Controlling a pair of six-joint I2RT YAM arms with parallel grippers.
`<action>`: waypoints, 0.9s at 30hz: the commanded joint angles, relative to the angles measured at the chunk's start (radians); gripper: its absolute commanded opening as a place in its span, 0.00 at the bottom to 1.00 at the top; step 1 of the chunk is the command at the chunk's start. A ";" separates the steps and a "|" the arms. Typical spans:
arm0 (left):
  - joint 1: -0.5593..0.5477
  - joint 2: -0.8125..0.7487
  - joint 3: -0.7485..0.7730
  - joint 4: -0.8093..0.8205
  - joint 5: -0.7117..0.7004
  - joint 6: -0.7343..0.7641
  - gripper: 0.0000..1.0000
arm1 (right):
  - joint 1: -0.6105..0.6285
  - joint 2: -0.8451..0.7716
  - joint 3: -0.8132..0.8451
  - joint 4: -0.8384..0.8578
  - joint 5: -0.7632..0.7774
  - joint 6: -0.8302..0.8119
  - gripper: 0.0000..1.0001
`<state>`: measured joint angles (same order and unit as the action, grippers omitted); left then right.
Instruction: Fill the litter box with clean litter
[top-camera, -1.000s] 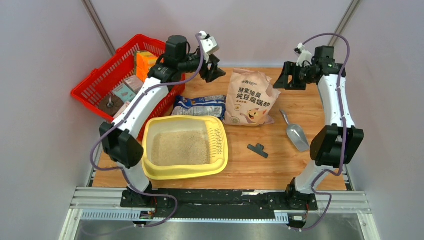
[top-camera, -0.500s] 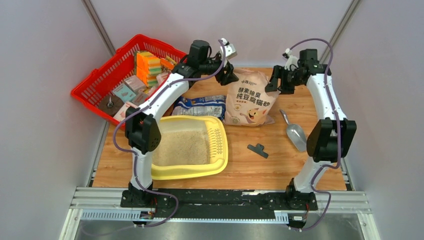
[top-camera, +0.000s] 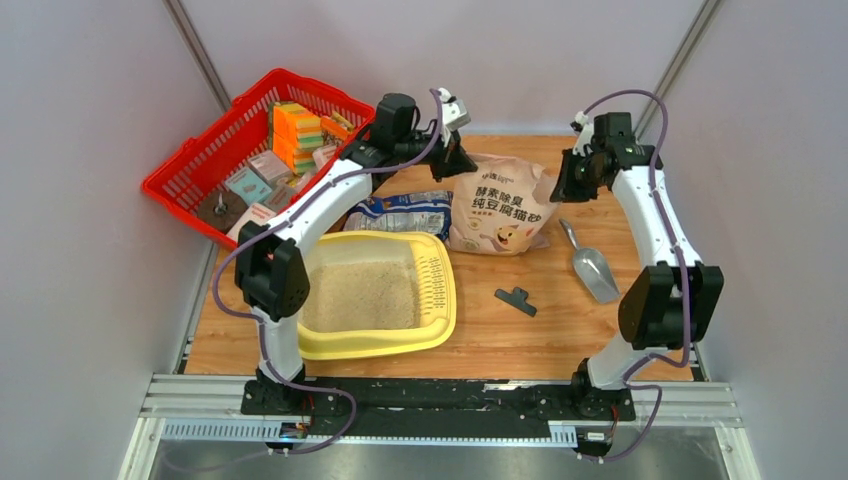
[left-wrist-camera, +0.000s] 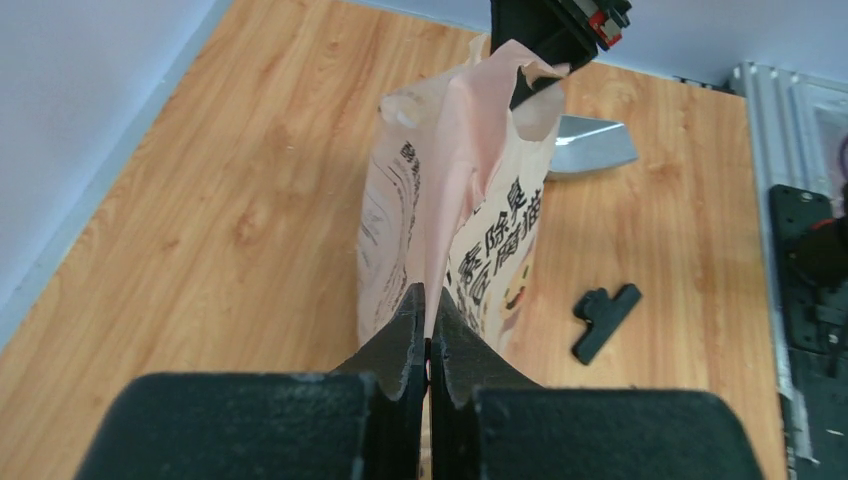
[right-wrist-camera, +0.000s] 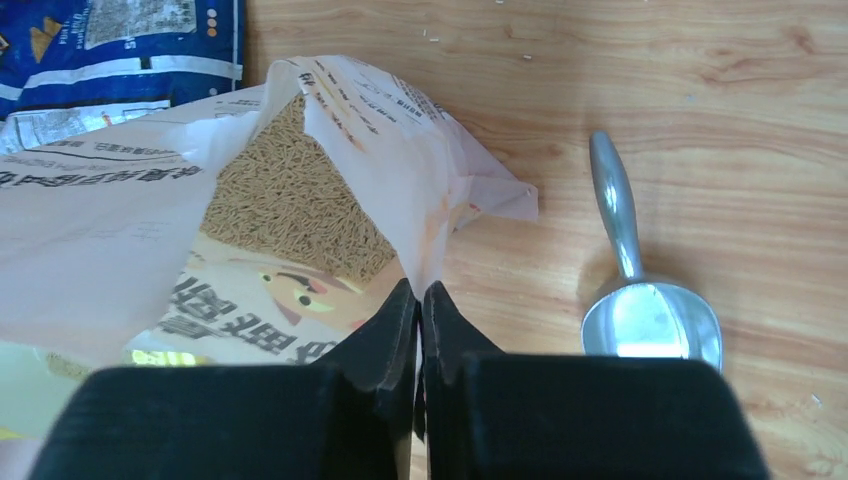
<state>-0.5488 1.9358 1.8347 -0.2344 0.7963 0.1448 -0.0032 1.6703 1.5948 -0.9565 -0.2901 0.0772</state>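
The pale-yellow litter box (top-camera: 372, 346) sits at the front left with a layer of beige litter (top-camera: 360, 295) in it. Behind it stands the tan paper bag (top-camera: 500, 205) with dark lettering. My left gripper (top-camera: 453, 160) (left-wrist-camera: 428, 300) is shut on the left edge of the bag's (left-wrist-camera: 470, 200) top. Opposite it, my right gripper (top-camera: 566, 186) (right-wrist-camera: 420, 295) is shut on the right edge. The bag's (right-wrist-camera: 100, 220) mouth gapes in the right wrist view, showing tan clean litter (right-wrist-camera: 290, 200) inside.
A red mesh basket (top-camera: 180, 175) with several boxes stands at the back left. A blue-and-white bag (top-camera: 400, 212) lies flat between the litter box and the paper bag. A metal scoop (top-camera: 592, 265) (right-wrist-camera: 640, 310) and a black clip (top-camera: 516, 299) (left-wrist-camera: 605, 320) lie on the wood to the right.
Both arms have come in from either side to the paper bag's top. Both grippers went from open to shut on its edges, and the bag's top is now held open.
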 joint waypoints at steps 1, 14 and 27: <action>-0.007 -0.150 -0.069 0.115 0.064 -0.098 0.00 | -0.001 -0.132 -0.042 0.033 0.039 0.053 0.04; -0.037 -0.238 -0.186 0.225 0.089 -0.228 0.00 | -0.001 -0.299 -0.173 0.010 0.000 0.101 0.00; -0.037 -0.235 -0.193 0.196 0.095 -0.234 0.00 | -0.055 -0.328 -0.236 0.051 -0.149 0.158 0.13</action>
<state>-0.5831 1.7878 1.6142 -0.1307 0.8486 -0.0872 -0.0044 1.3762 1.3823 -0.9642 -0.2760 0.2440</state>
